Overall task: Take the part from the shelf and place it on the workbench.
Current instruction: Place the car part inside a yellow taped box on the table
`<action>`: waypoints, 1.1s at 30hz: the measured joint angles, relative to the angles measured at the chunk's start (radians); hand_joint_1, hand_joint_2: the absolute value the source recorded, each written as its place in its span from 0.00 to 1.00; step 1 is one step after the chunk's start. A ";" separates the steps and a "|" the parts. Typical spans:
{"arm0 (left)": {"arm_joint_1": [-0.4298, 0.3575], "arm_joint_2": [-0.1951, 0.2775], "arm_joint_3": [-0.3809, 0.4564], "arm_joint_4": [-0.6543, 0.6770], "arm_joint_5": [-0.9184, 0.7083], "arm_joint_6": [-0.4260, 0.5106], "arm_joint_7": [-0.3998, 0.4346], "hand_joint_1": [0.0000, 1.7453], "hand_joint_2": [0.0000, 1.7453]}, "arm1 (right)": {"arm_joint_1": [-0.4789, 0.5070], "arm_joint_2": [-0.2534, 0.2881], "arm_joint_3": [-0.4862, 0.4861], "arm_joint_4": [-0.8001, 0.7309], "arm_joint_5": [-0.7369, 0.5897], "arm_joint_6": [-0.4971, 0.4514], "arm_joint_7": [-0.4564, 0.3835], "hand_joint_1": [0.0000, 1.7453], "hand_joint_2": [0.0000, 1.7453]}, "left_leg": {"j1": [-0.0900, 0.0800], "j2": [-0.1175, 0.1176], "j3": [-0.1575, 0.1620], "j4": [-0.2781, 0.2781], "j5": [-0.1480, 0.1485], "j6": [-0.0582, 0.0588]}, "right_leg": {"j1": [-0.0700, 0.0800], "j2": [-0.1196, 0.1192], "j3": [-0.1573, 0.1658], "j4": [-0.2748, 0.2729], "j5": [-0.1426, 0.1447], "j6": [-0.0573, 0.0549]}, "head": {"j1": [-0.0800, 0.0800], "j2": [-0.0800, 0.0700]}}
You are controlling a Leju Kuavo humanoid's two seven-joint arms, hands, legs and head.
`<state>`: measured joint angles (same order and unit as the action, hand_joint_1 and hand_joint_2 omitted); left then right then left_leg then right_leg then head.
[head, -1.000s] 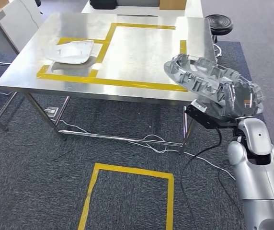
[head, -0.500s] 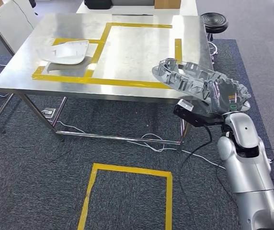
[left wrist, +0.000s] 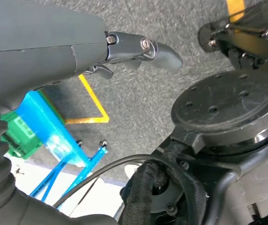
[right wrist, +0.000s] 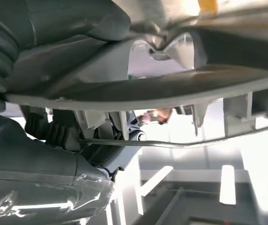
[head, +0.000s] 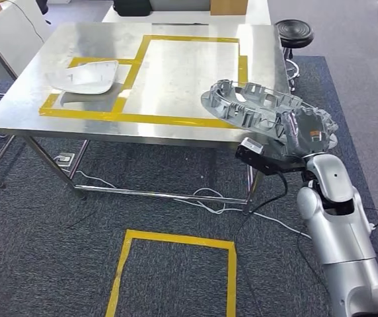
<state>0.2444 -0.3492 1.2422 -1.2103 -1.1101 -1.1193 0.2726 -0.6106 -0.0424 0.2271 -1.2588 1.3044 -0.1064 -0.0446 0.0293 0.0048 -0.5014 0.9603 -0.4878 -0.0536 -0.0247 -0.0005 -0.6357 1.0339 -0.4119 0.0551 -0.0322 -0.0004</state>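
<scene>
Dark grey carpet [head: 37, 218] covers the floor, and a shiny metal counter [head: 187, 66] with yellow tape lines [head: 142, 119] fills the upper half of the head view.

At the middle right of that view, the grey part [head: 257, 109] is held up in the air. It is a long, flat piece with many ribs and holes. Its far end hangs over the counter's near right corner, inside the big yellow tape box, but it is not resting on the counter yet. It is kept almost flat, most likely so it can be set down gently on its wide side.

The near end of the part is carried by the right hand [head: 301, 142], which is tucked under and behind it. In the right wrist view the part [right wrist: 153, 89] is seen close up from below, with the right hand's fingers [right wrist: 48, 28] pressed against its edge, so the part is being gripped. The silver right arm [head: 341, 231] comes up from the lower right corner and is bent forward toward the counter.

The left hand [left wrist: 55, 44] is seen in the left wrist view, hanging above the carpet. Its fingers are stretched out and nothing is held in them.

Farther off, a white curved piece [head: 84, 76] lies on the counter at the upper left, inside a smaller tape box. A black round stool [head: 294, 33] stands at the upper right. A yellow tape square [head: 177, 264] is marked on the floor at the bottom middle.
</scene>
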 joint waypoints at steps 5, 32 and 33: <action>0.002 -0.001 -0.009 -0.006 0.024 -0.001 0.013 0.00 1.00 | 0.001 0.000 0.000 0.002 -0.001 -0.001 0.000 1.00 1.00 | -0.001 0.000 -0.102 0.184 -0.083 -0.007 | 0.002 0.010 0.014 -0.002 -0.025 -0.038 | -0.011 0.000; -0.250 0.198 -0.077 0.874 0.020 0.939 -0.368 0.00 1.00 | 0.352 -0.064 -0.194 -0.353 0.059 0.062 0.081 1.00 1.00 | -0.019 -0.014 0.122 -0.020 -0.083 0.025 | 0.025 -0.002 -0.026 -0.022 0.016 -0.035 | -0.001 0.000; -0.259 0.202 -0.078 0.881 0.020 0.938 -0.366 0.00 1.00 | 0.352 -0.066 -0.199 -0.357 0.058 0.062 0.081 1.00 1.00 | -0.019 -0.013 0.110 0.013 -0.073 0.017 | 0.022 -0.001 -0.002 -0.038 0.009 -0.039 | -0.002 0.000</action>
<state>-0.0145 -0.1469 1.1644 -0.3296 -1.0898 -0.1812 -0.0932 -0.2581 -0.1081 0.0284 -1.6160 1.3627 -0.0446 0.0367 0.0104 -0.0086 -0.3911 0.9732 -0.5609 -0.0365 -0.0032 -0.0017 -0.6380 0.9962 -0.4029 0.0157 -0.0342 -0.0004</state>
